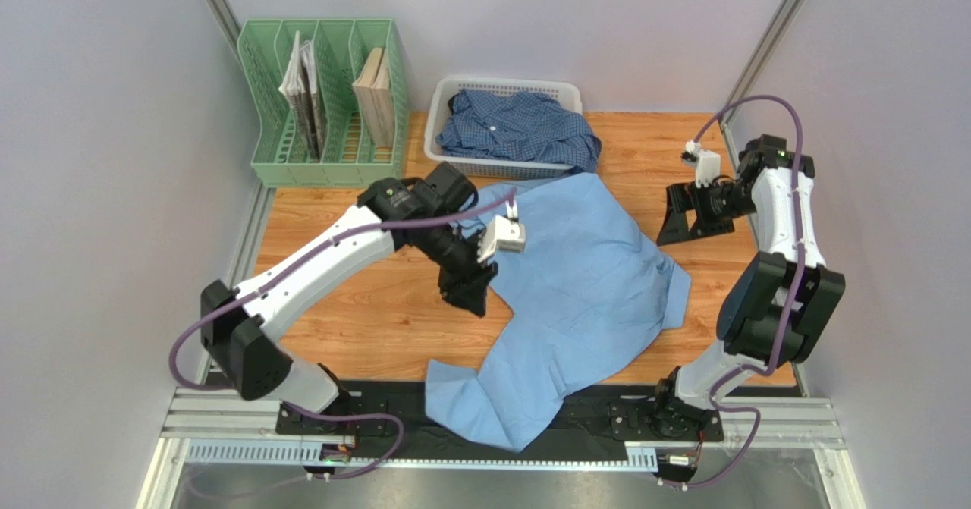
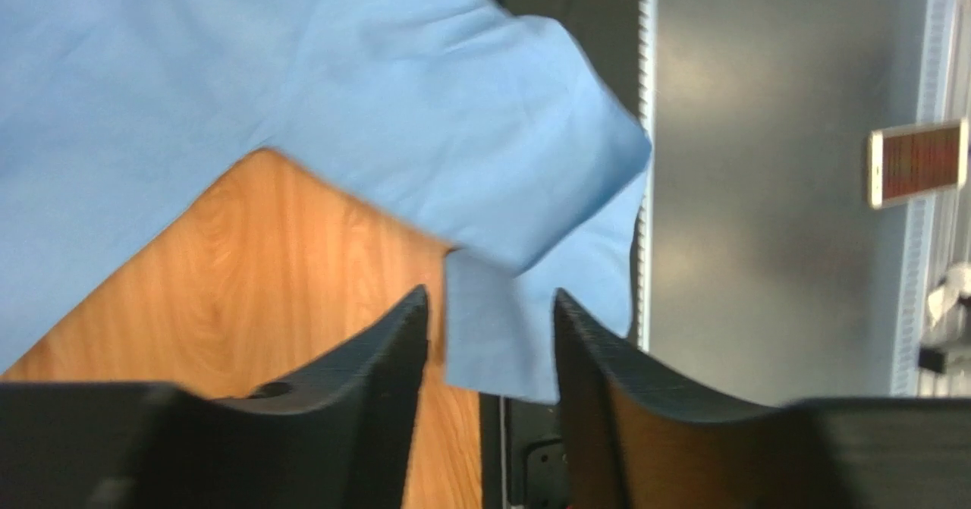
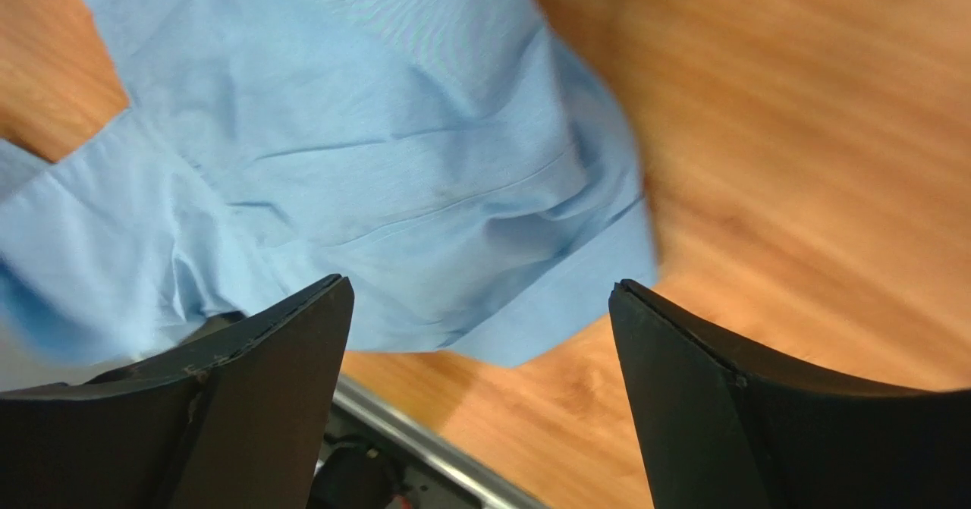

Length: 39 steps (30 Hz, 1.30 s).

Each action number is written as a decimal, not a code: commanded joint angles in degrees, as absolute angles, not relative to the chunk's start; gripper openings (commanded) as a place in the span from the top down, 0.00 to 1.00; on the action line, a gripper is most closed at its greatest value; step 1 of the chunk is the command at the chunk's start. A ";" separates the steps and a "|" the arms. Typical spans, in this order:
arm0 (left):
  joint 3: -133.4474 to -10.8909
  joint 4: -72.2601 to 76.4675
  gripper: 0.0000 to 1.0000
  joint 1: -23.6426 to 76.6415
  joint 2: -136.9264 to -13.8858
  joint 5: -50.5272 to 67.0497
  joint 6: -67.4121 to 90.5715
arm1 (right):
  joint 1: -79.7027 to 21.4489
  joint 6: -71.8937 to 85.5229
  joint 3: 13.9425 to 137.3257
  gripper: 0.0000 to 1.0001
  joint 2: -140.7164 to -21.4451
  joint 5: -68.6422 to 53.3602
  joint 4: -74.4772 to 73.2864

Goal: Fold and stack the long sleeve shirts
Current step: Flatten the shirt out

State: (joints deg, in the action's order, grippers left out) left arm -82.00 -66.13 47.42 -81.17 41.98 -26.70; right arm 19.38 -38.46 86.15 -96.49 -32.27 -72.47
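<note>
**Both hands open; light-blue shirt (image 1: pixel 581 281) loose on the worktop (image 1: pixel 376 316); checked shirt (image 1: pixel 519 128) in the basket (image 1: pixel 502 81)**

- Near edge: one corner of the light-blue shirt spills off the wood and lies over the black base strip (image 1: pixel 376 401) between the two arm mounts. The left wrist view shows that same corner overhanging the edge, with grey floor beyond it.
- Mid worktop: the rest of the light-blue shirt is spread roughly flat, back side up. It is creased, with a lapped fold on its right side. I can't make out the collar or buttons.
- Left hand (image 1: pixel 467 293): sits over the shirt's left edge, where cloth meets bare wood. In its wrist view the fingers (image 2: pixel 388 350) stand parted with a moderate gap. The cloth showing between them lies below, not pinched. Holding nothing.
- Right hand (image 1: pixel 682 222): off the shirt's right side, over bare wood, near the shirt but apart from it. In its wrist view the fingers (image 3: pixel 285 350) are spread wide, with blue cloth and wood under the gap. That frame is motion-blurred, but nothing is in the grip.
- Far side: the white slotted basket sits at the back centre with the checked shirt bunched inside it, unfolded. The far corner of the light-blue shirt runs right up to the basket's front wall.
- Far left: a green file rack (image 1: pixel 319 171) stands just beside the basket, with a few booklets (image 1: pixel 302 88) upright in its slots.
- The two shirts are apart, neither folded nor stacked.
</note>
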 commanded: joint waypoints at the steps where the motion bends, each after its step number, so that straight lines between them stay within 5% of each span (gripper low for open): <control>1: -87.80 -60.32 0.46 35.35 -87.33 43.43 -28.22 | 17.06 -32.02 81.05 0.12 -87.98 -35.86 -77.27; 6: -96.49 -49.31 0.44 34.10 -101.58 22.79 -30.67 | 15.56 -24.36 78.05 0.15 -92.44 -30.94 -65.95; 16: -100.56 -49.49 0.44 30.41 -119.44 10.20 -30.50 | 6.25 -15.83 93.06 0.12 -102.83 -32.96 -58.89; 21: -95.99 -52.03 0.65 29.88 -120.15 10.10 -31.38 | 2.91 -12.05 96.15 0.10 -104.32 -33.92 -55.99; 22: -94.06 -53.25 0.71 29.88 -119.89 11.24 -31.81 | 2.03 -11.52 96.41 0.10 -104.59 -34.36 -55.64; 23: -93.17 -54.13 0.89 29.88 -119.62 12.03 -31.90 | 1.50 -10.90 97.20 0.10 -105.20 -34.97 -54.76; 26: -87.47 -57.30 1.00 30.06 -115.68 17.39 -32.17 | -0.26 -8.97 98.52 0.09 -106.17 -34.98 -52.92; 30: -78.41 -60.28 1.00 30.32 -103.05 25.29 -32.96 | -5.18 -7.56 100.10 0.11 -108.98 -31.82 -51.59; 36: -74.97 -64.34 1.00 27.07 -85.47 38.68 -29.19 | -12.82 -7.91 102.82 0.31 -113.73 -27.52 -52.99; 39: -75.49 -64.16 0.89 25.23 -79.04 40.07 -26.91 | -12.48 -8.00 101.96 0.31 -111.11 -27.07 -53.00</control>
